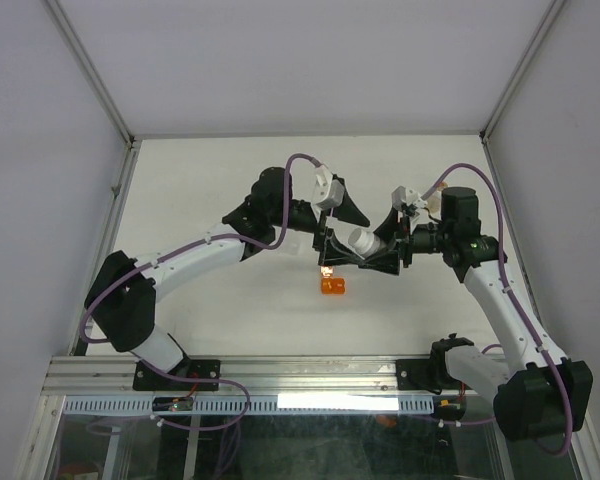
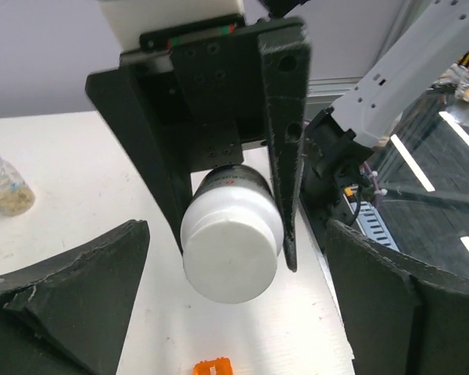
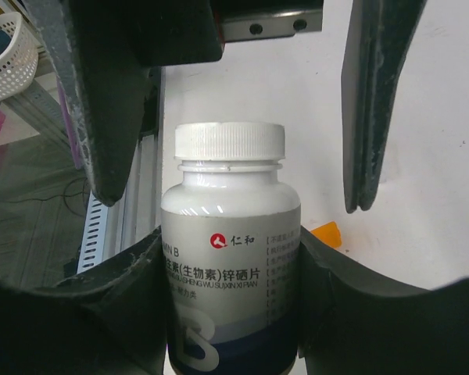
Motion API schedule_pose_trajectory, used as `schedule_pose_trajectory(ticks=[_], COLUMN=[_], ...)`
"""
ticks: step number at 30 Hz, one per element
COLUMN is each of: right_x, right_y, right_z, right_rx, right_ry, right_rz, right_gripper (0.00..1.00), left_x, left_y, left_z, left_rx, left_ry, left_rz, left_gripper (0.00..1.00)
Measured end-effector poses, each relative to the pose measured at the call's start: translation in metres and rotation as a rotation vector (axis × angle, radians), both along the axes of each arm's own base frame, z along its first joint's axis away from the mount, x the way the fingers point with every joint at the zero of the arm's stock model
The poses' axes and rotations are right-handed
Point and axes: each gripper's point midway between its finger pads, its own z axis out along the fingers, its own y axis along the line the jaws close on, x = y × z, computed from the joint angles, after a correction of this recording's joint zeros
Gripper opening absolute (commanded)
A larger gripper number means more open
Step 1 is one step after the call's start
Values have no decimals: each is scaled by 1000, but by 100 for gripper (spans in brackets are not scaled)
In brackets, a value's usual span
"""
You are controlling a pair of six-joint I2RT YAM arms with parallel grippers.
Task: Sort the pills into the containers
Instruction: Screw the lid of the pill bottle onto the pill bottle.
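Black fingers of the left gripper (image 2: 236,228) stand spread wide, one on each side of the ribbed white cap (image 3: 230,141) and touching neither side of it. The right gripper (image 3: 230,262) is pinching the white bottle (image 3: 230,226) around its body, with the cap end sticking out past its fingertips.

From above, the bottle lies with its long axis about 3 to 9 o'clock, base at 3 in the right claw and cap at 9, pointing straight into the left claw. The left arm is therefore the nearer one to the cap, and the coming move likely turns on its fingers closing square on that cap in line with the axis. Whether the cap is loose I cannot tell.

On the label sit a red round logo with 仁和, then (生物素)锌硒片 with small pinyin under it, partly cut-off letters ending "N B", and a big pale "B" on the dark blue band.

Further out, the stubby orange cup (image 1: 332,286) sits on the table (image 1: 230,180) at about 6 o'clock from the claws. The clear vial (image 2: 6,181), holding tan pills (image 2: 14,201), stands at 9 o'clock in the left wrist view.
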Motion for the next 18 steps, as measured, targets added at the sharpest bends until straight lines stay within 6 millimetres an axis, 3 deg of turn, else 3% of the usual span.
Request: schedule_pose_trajectory(ticks=[9,18], right_x=[2,3], right_y=[1,1], right_z=[3,3], right_rx=[5,6], right_ry=[-25,-32], right_rz=[2,2], right_gripper=[0,0], left_x=[2,-18], left_y=[7,47], left_z=[-11,21], left_rx=[-5,-128], left_ry=[75,199], left_rz=[93,242], left_gripper=[99,99])
